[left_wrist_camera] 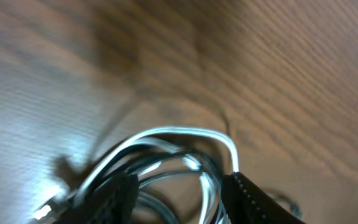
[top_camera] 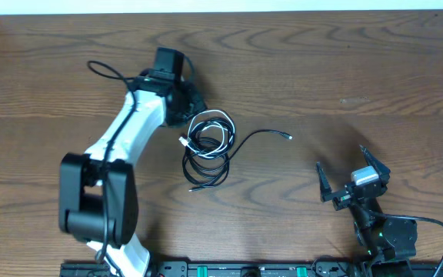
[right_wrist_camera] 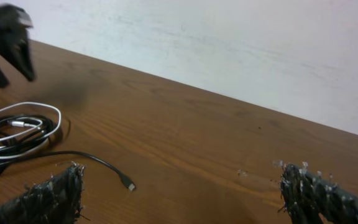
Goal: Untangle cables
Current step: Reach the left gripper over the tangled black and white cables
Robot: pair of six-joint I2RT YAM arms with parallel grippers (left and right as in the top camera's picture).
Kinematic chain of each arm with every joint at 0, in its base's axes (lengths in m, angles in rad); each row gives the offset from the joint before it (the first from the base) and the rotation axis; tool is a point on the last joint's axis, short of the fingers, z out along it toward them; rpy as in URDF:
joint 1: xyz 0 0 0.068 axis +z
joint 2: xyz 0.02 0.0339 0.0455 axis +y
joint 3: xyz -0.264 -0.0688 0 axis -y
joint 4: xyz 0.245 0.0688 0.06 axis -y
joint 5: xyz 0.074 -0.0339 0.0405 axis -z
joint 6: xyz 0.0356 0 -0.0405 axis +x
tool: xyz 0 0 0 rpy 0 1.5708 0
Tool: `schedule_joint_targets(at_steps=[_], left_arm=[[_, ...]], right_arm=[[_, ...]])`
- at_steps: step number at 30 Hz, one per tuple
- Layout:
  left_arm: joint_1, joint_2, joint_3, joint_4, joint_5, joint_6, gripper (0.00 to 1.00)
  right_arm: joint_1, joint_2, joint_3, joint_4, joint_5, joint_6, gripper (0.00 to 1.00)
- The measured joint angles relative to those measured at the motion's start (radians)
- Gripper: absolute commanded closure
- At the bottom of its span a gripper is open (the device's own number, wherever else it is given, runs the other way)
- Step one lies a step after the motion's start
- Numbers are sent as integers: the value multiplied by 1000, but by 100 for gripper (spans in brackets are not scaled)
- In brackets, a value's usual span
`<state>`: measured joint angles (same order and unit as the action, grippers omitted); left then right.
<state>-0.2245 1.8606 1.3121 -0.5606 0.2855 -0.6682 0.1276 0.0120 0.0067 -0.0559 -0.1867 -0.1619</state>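
Observation:
The cables (top_camera: 208, 146) lie in one loose coil at mid-table, black loops with a white one among them. A single black cord runs right from the coil to a small plug (top_camera: 288, 137). My left gripper (top_camera: 189, 108) is at the coil's upper left edge. In the left wrist view its jaws (left_wrist_camera: 182, 186) stand apart above several strands, and the white cable (left_wrist_camera: 185, 132) arches over them and lies below the right finger (left_wrist_camera: 253, 199). My right gripper (top_camera: 341, 158) is open and empty, well right of the coil. Its view shows the coil (right_wrist_camera: 17, 127) and the plug (right_wrist_camera: 128, 183).
The left arm's white link (top_camera: 125, 131) slants from its base at the front left up toward the coil. A thicker black arm wire (top_camera: 106, 71) loops beside it. A pale wall (right_wrist_camera: 229, 50) stands behind the table's far edge.

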Motion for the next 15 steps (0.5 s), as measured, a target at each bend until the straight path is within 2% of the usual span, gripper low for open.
schedule_joint_targets(at_steps=[8,11,15], left_arm=[[-95,108,0,112,-47,-109,36],[-122,133,0,158,-93,-146,37],[-155,152,0,212,-161,-175,43]], right_arm=[[0,0,0,0,0,0,1],[0,0,0,0,0,0,1],[0,0,0,0,0,0,1]])
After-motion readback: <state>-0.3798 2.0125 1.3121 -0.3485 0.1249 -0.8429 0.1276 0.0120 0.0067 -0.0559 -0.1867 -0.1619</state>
